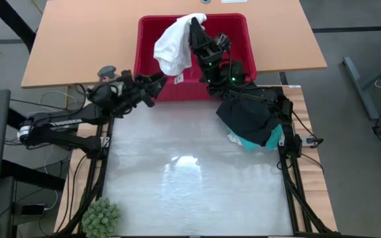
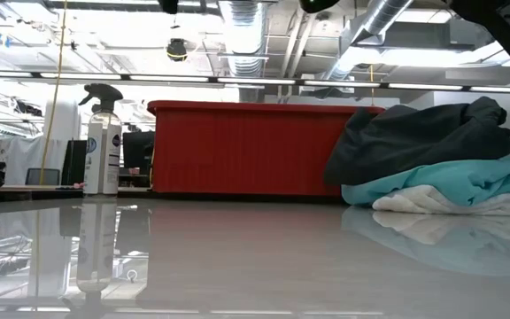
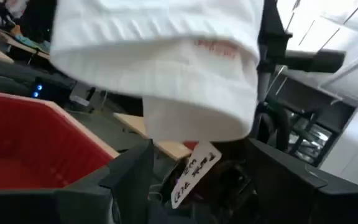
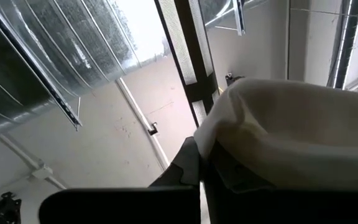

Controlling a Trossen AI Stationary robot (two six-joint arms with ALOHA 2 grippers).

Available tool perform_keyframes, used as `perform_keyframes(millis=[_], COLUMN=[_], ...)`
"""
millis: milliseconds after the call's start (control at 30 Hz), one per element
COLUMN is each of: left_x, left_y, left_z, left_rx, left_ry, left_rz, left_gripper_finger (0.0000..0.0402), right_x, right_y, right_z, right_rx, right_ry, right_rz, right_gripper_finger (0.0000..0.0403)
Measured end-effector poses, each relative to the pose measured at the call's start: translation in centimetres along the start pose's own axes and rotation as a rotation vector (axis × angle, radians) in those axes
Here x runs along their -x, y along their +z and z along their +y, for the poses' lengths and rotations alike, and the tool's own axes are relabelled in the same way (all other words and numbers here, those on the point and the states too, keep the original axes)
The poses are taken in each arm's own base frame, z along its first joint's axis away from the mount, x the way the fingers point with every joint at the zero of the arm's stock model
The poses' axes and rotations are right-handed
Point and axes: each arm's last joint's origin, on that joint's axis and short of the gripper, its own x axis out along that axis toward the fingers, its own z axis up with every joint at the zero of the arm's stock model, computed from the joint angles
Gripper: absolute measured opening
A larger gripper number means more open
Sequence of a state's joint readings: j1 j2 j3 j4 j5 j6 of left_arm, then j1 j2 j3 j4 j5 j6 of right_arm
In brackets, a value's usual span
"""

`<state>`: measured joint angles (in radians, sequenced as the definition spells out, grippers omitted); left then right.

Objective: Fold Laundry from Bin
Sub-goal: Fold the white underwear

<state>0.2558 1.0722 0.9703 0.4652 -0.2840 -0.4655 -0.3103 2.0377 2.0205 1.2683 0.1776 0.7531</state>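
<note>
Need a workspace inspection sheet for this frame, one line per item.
Surface: glossy table, middle bare.
Job's things: white garment lifted above red bin; black clothing piled on turquoise shirt at table's right.
Clutter: spray bottle, green plant.
End effectors: right end effector shut on white garment; left end effector open beside bin.
Cables: bundles along both table edges.
Surroundings: ceiling ducts, desks.

Illegible handwriting on the tag (image 3: 194,173) (red print (image 3: 216,50) on white garment (image 3: 160,56) too)
</note>
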Motion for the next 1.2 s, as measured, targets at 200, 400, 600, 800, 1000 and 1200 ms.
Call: perform_keyframes(millis=[200,400,600,800,1000,1200], left_x=[-0.82,-0.78,-0.78,-0.79,-0.77,-0.76], left_y=[-0.37,-0.17,0.34,0.42,0.51,0.53], left_z=[-0.10,-0.30,-0.32,-0.35,-0.48,-0.48], left_rx=[0.021,0.022,-0.001,-0.025,-0.056,-0.105], left_ry=[-0.040,-0.079,-0.094,-0.130,-0.158,-0.155], left_rz=[-0.053,-0.062,-0.108,-0.102,-0.107,-0.113], left_gripper_finger=[0.0242,0.0242,0.0242,0.0241,0.0207,0.0119], right_x=[0.00,-0.04,-0.04,-0.04,-0.03,-0.02], right_y=[-0.02,0.10,0.08,0.05,-0.07,-0.13], right_z=[0.08,-0.13,-0.14,-0.16,-0.12,-0.07], right_rx=[-0.003,0.005,0.005,-0.024,-0.037,-0.052], right_ry=[0.022,0.018,0.016,0.016,0.025,0.046], right_rz=[0.015,0.018,0.020,0.025,0.043,0.066], right_gripper_finger=[0.0025,0.0025,0.0025,0.0027,0.0025,0.0032])
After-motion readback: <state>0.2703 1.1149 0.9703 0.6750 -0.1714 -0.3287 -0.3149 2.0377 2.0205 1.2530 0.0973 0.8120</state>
